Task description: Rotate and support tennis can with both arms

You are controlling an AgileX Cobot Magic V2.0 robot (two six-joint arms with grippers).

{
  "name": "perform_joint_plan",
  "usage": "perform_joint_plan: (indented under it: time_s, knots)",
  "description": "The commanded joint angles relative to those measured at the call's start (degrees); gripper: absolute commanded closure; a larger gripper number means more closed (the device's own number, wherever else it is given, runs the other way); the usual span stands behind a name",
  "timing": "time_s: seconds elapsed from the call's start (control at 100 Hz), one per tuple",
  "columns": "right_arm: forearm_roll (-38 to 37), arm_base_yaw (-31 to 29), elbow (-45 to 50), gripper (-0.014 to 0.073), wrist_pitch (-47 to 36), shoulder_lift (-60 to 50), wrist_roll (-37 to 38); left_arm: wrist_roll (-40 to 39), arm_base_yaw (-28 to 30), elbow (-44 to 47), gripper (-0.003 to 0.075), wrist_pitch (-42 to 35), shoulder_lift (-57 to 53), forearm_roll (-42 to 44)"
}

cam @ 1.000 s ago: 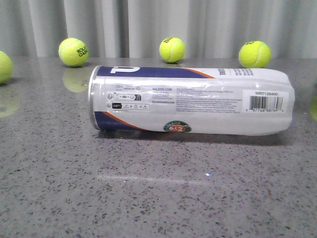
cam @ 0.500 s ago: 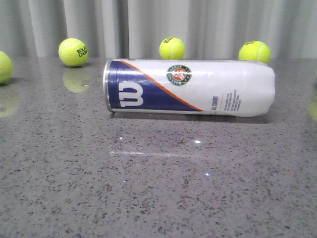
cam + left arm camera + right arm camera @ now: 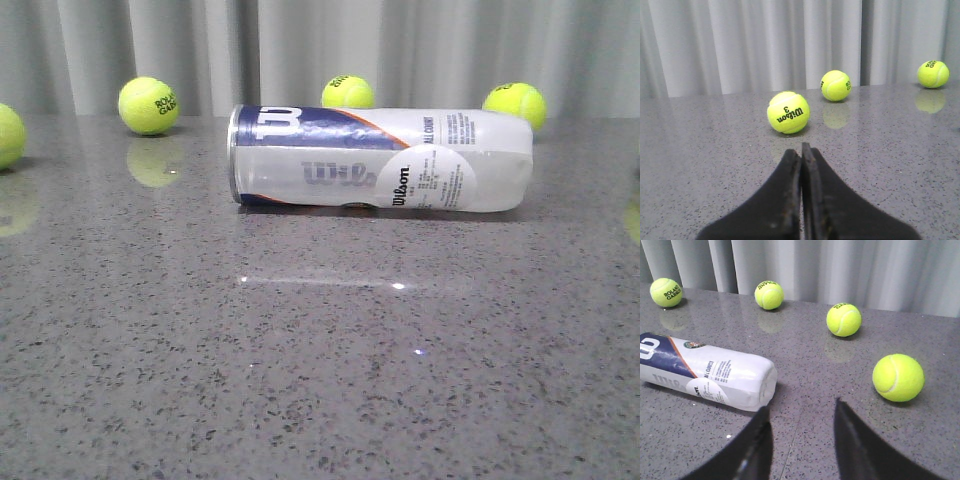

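Observation:
The tennis can [image 3: 380, 158] lies on its side on the grey speckled table [image 3: 320, 380], silver rim to the left, navy Wilson label on top. No arm shows in the front view. In the right wrist view the can [image 3: 710, 372] lies just beyond my right gripper [image 3: 801, 410], whose jaws are about half open, closing and empty, the can's closed end near the left finger. My left gripper [image 3: 801, 150] is shut and empty, pointing at a yellow-green ball; the can is out of that view.
Tennis balls sit along the back by the curtain: [image 3: 148, 105], [image 3: 347, 92], [image 3: 515, 103], one at the far left edge [image 3: 8, 135]. A ball [image 3: 898, 377] lies right of my right gripper. A Wilson 3 ball [image 3: 788, 112] lies just ahead of my left gripper.
The can has rolled away toward the back of the table, turning about its long axis: barcode side, then W logo, now Wilson lettering faces front.

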Motion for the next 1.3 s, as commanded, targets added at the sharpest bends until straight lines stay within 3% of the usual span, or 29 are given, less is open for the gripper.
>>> perform_joint_plan:
  time_s: [0.0, 0.11, 0.93, 1.06, 1.29]
  knots:
    - [0.18, -0.46, -1.26, 0.0509, -5.46, -0.12, 0.10, -0.49, 0.23, 2.75, 0.0741, -4.56, -2.24, 0.01]
    - [0.18, -0.46, -1.26, 0.0669, -5.51, -0.12, 0.10, -0.49, 0.23, 2.75, 0.0741, -4.56, -2.24, 0.01]
    - [0.18, -0.46, -1.26, 0.0664, -5.84, -0.12, 0.10, -0.49, 0.23, 2.75, 0.0741, -4.56, -2.24, 0.01]
    - [0.18, -0.46, -1.26, 0.0664, -5.84, -0.12, 0.10, -0.49, 0.23, 2.65, 0.0741, -7.57, -2.24, 0.15]
    - [0.18, -0.46, -1.26, 0.0664, -5.84, -0.12, 0.10, -0.49, 0.23, -6.06, 0.0741, -2.05, -1.13, -0.63]
